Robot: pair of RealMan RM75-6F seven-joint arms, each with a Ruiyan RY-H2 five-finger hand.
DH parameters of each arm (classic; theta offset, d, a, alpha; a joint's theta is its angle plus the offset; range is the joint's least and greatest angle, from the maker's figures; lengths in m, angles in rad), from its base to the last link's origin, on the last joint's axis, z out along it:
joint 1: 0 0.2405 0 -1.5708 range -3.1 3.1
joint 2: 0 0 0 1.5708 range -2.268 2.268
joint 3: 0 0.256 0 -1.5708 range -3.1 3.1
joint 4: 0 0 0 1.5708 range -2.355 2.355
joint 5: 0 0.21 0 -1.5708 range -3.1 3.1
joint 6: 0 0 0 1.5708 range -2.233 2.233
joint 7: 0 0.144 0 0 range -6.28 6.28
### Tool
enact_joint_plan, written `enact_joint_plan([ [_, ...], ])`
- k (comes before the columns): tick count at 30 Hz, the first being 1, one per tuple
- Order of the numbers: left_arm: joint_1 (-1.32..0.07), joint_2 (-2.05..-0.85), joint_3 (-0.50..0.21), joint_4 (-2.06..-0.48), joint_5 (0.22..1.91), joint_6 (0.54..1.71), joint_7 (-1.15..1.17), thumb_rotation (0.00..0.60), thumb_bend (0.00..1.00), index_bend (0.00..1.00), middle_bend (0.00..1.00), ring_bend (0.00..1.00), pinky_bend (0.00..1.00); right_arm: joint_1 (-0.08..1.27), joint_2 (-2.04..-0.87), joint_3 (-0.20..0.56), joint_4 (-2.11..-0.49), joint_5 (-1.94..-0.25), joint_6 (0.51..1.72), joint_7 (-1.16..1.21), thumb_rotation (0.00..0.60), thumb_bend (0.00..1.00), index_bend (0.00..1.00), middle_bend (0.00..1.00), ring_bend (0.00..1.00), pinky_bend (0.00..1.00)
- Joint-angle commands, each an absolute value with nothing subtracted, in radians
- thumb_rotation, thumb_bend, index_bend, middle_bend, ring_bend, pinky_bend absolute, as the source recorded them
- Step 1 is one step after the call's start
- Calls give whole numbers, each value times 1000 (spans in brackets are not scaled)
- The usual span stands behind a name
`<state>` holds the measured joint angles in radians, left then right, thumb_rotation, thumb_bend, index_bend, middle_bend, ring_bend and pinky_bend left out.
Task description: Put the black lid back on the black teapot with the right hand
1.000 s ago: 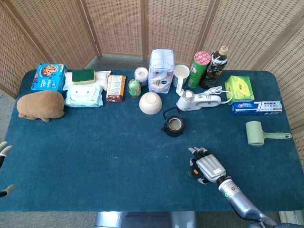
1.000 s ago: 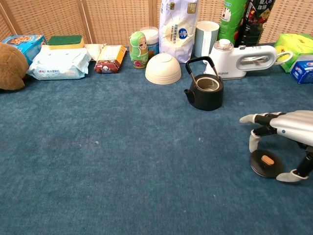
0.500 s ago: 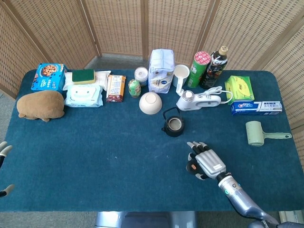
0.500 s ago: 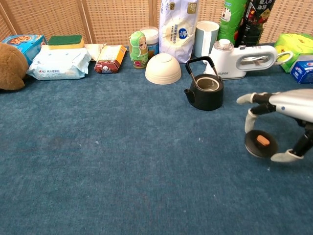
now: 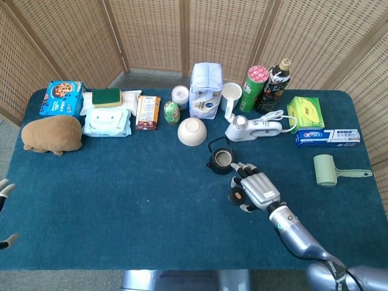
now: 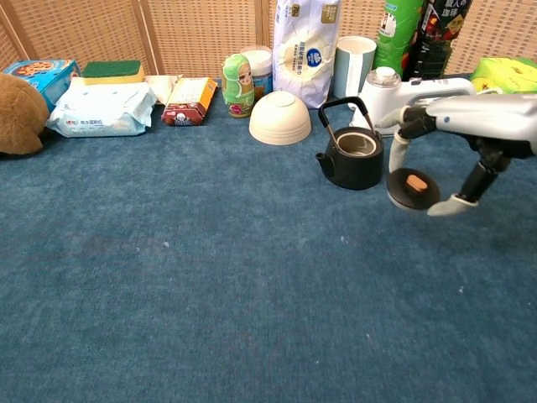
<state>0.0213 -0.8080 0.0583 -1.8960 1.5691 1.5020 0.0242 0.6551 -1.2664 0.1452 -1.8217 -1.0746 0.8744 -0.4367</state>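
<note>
The black teapot (image 5: 219, 161) (image 6: 353, 158) stands uncovered at mid-table, its handle upright and its mouth bare. My right hand (image 5: 254, 189) (image 6: 470, 126) holds the black lid (image 6: 412, 189) (image 5: 236, 195) between thumb and fingers, lifted off the cloth just right of the teapot. The lid's brown knob faces outward. Only the fingertips of my left hand (image 5: 5, 189) show at the far left edge of the head view, spread and holding nothing.
Behind the teapot stand a cream bowl (image 6: 279, 117), a white handheld appliance (image 6: 419, 99), a white mug (image 6: 354, 65) and bottles. A lint roller (image 5: 330, 170) and toothpaste box (image 5: 327, 137) lie at right. Wipes, snacks and a brown plush (image 5: 51, 134) sit at left.
My right hand has lifted the lid off the cloth and carried it up and leftward, from the near right of the table to just beside the teapot.
</note>
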Motion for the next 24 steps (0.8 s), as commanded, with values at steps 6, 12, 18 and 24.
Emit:
enact_joint_plan([
  [6, 3, -807, 51, -1897, 1543, 1468, 25, 600, 123, 0, 0, 0, 43, 789, -1319, 216, -1740, -840, 835, -528, 600, 278, 372, 41, 13, 0],
  [12, -14, -802, 43, -1898, 1511, 1435, 18, 600, 122, 0, 0, 0, 43, 869, -1363, 244, -1651, -680, 838, -575, 600, 279, 373, 41, 13, 0],
  [18, -18, -796, 40, -1900, 1499, 1428, 7, 600, 123, 0, 0, 0, 43, 950, -1381, 258, -1595, -517, 850, -632, 600, 279, 373, 41, 13, 0],
  [24, -18, -789, 39, -1900, 1496, 1430, -10, 600, 122, 0, 0, 0, 43, 1004, -1394, 251, -1555, -398, 860, -659, 600, 279, 377, 41, 13, 0],
])
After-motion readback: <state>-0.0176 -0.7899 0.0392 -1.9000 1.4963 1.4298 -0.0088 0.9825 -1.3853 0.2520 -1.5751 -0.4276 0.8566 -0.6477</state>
